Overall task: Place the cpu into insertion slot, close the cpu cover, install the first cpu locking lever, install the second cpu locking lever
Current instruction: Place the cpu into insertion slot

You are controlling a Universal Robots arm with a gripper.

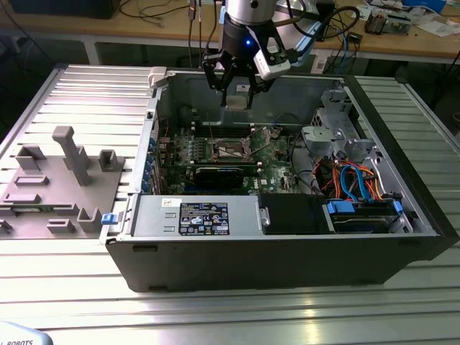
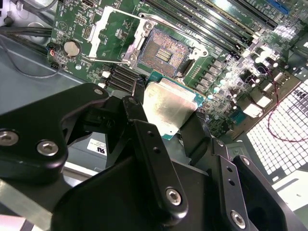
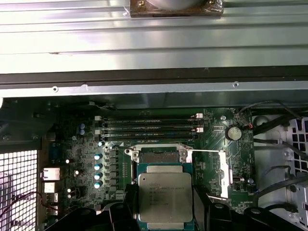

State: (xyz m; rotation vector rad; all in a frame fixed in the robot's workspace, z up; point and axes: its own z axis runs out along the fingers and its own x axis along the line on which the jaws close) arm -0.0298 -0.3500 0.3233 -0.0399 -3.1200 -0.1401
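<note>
While our gripper (image 1: 236, 88) hangs over the open computer case (image 1: 251, 255), we see its black fingers (image 2: 149, 144) pinching the cpu (image 2: 168, 106) by two opposite edges. Below the gripper the insertion slot (image 2: 163, 52) lies bare, with the cpu cover (image 2: 113, 33) swung open beside it.

The cpu (image 2: 168, 108) is topped in dull silver and edged in green. The circuit board (image 2: 86, 19) is coloured green; the insertion slot (image 2: 165, 50) dark, rimmed in silver; the cpu cover (image 2: 137, 41) silvery. The end effector (image 1: 237, 92) is finished in black, the computer case (image 1: 273, 259) in dark grey. The cables (image 1: 351, 180) are coloured blue and orange. The desk (image 1: 230, 309) is ribbed in pale silver.
</note>
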